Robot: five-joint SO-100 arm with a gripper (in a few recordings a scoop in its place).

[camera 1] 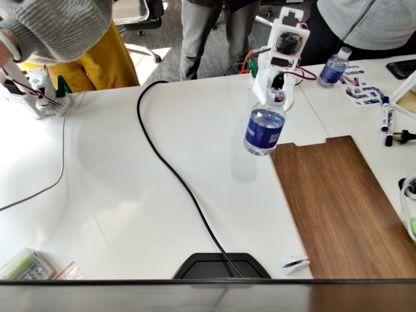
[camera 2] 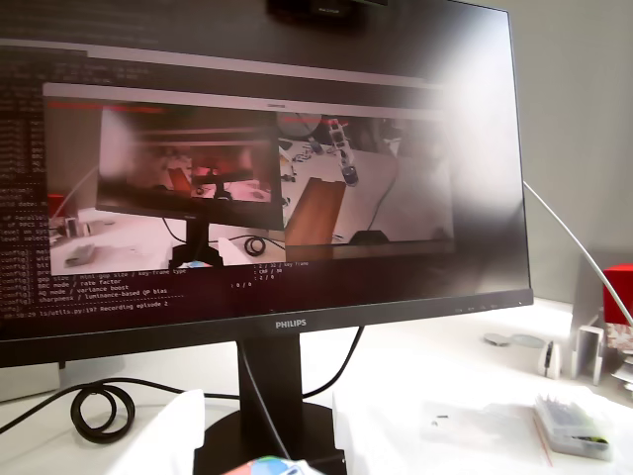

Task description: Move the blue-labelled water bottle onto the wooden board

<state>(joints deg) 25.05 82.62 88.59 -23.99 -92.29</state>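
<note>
In the fixed view the blue-labelled water bottle (camera 1: 264, 132) hangs tilted above the white table, just off the far left corner of the wooden board (camera 1: 338, 201). My white gripper (camera 1: 276, 99) is shut on its neck and cap from above. The bottle's shadow falls on the table left of the board's notched short edge. In the wrist view the pale cap with blue and red marks (camera 2: 262, 466) peeks in at the bottom edge between my blurred white fingers (camera 2: 168, 435).
A second clear bottle with a white cap (camera 1: 335, 67) stands at the back right, near markers (camera 1: 385, 117). A black cable (camera 1: 175, 175) crosses the table to a monitor base (camera 1: 221, 266). People stand behind the table. The monitor (camera 2: 267, 168) faces the wrist camera.
</note>
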